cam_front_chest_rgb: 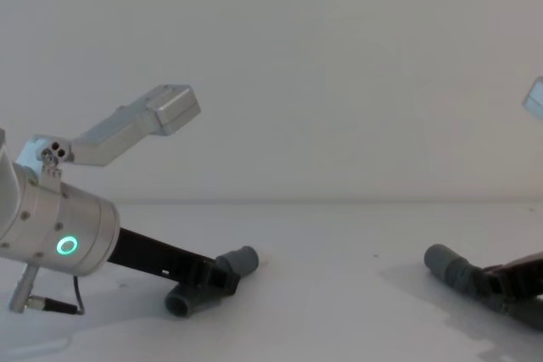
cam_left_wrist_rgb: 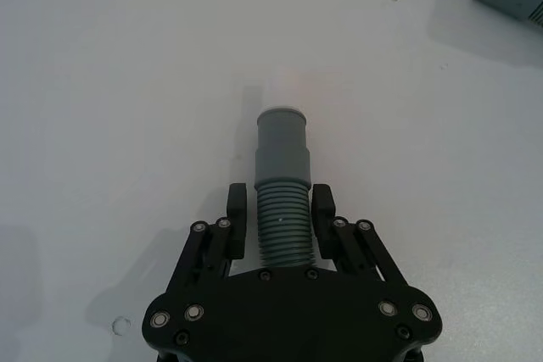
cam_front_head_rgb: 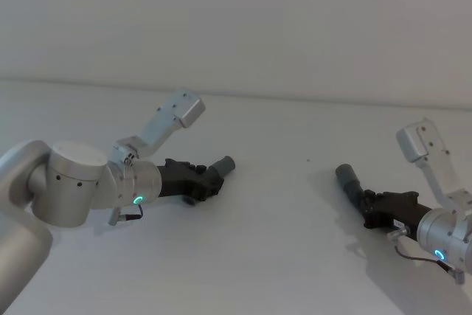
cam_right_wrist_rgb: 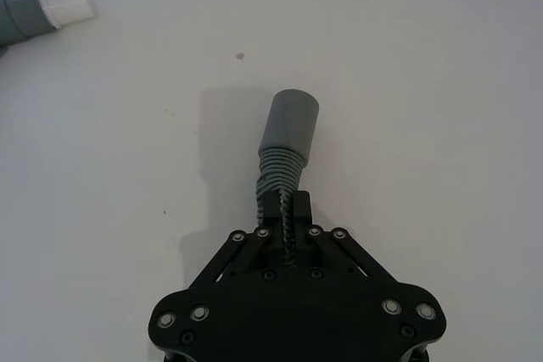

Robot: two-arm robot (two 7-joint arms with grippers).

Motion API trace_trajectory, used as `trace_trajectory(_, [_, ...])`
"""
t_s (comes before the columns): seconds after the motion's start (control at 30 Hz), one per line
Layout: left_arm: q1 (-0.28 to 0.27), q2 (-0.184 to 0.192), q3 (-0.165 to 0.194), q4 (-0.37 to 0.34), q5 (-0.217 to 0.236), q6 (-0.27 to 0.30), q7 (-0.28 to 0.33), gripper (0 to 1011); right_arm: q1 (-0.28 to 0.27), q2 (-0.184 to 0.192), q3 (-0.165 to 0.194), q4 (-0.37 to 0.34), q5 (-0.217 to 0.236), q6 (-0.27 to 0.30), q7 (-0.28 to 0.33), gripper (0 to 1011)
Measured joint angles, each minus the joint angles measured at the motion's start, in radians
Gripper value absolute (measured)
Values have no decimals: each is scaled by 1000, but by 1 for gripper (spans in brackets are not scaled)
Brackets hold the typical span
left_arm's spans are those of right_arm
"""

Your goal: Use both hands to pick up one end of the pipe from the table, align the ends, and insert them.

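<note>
Only my right gripper [cam_right_wrist_rgb: 285, 208] is clenching ribbed hose [cam_left_wrist_rgb: 282, 247]. I'm closing my left gripper on the pale-tipped piece; tip [cam_right_wrist_rgb: 68, 8] and socket [cam_right_wrist_rgb: 288, 123] aren't lined up yet.

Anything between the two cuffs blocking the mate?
Nothing visible. The left gripper is closing on the pale-tipped piece, the right gripper holds the socket piece; between the ends lies bare table with one tiny speck.

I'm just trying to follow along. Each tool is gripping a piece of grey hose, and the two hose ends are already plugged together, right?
Not quite. Only the right tool grips a piece of hose; the left is still closing on its piece, and the ends are not plugged together. The pale-tipped end and the socket end are well apart, as the head view shows.
</note>
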Motion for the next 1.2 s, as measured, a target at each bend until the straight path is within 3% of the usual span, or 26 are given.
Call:
trace_trajectory(0.63, [0, 0, 0, 0, 0, 0, 0, 329, 0, 0, 0, 0, 0, 0, 0, 59])
trace_trajectory(1.2, [0, 0, 0, 0, 0, 0, 0, 318, 0, 0, 0, 0, 0, 0, 0, 59])
